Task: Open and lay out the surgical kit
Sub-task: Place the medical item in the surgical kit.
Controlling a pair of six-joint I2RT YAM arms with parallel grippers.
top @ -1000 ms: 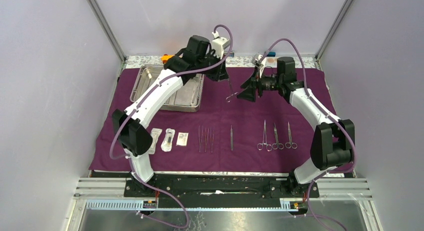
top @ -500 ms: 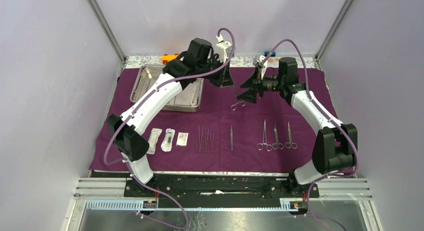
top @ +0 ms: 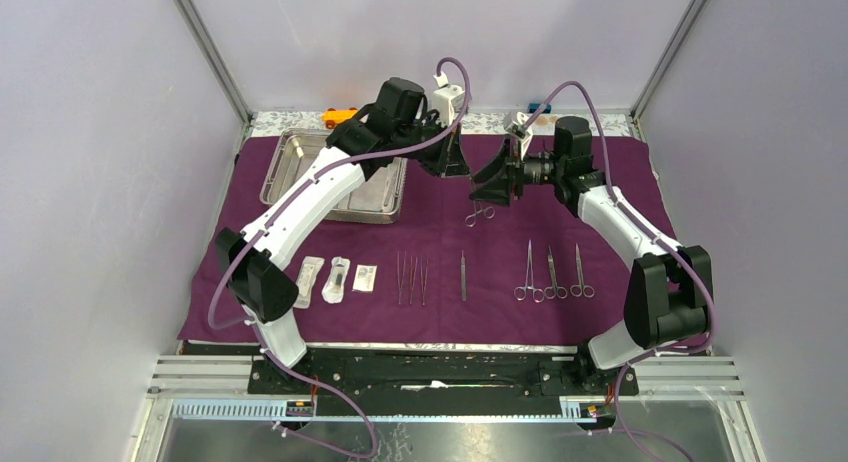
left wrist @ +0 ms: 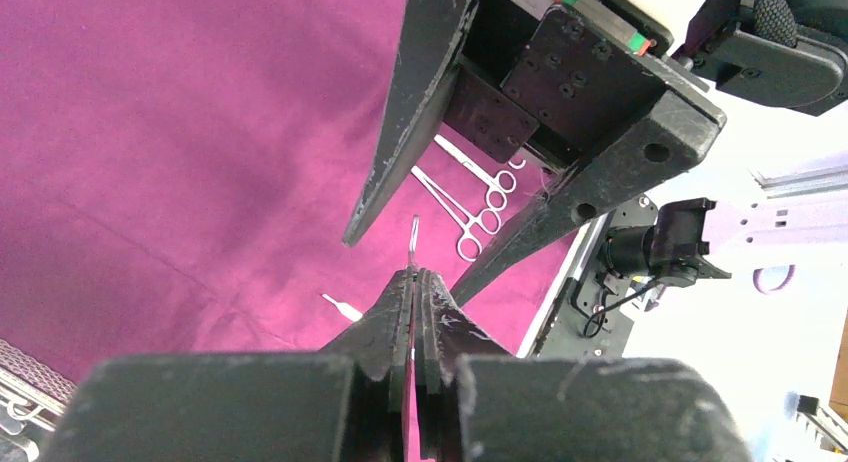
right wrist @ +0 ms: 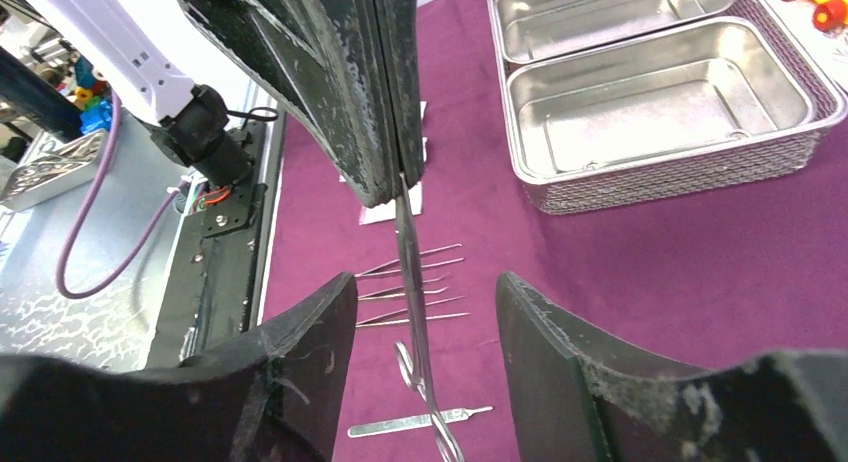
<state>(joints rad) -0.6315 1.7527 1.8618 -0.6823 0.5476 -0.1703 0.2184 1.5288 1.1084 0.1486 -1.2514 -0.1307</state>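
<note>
My left gripper point(top: 461, 170) is shut on the tip of a ring-handled forceps point(top: 478, 214), which hangs above the purple cloth point(top: 440, 237) with its rings down. In the left wrist view the left gripper point(left wrist: 415, 275) pinches the steel tip point(left wrist: 414, 232). My right gripper point(right wrist: 425, 287) is open, one finger on each side of the hanging forceps point(right wrist: 411, 282) without touching it. The steel tray point(top: 290, 139) lies at the back left. Tweezers point(top: 410, 279), a flat steel handle point(top: 463, 275), three forceps point(top: 550, 275) and packets point(top: 336, 279) lie in a row.
A small orange toy car point(top: 338, 113) sits behind the tray at the cloth's far edge. The cage posts and grey walls close in both sides. The tray point(right wrist: 680, 174) shows at the upper right of the right wrist view.
The left gripper carried the forceps toward the front and slightly higher. The right gripper rose a little and its fingers now straddle the forceps, and its jaws narrowed somewhat.
</note>
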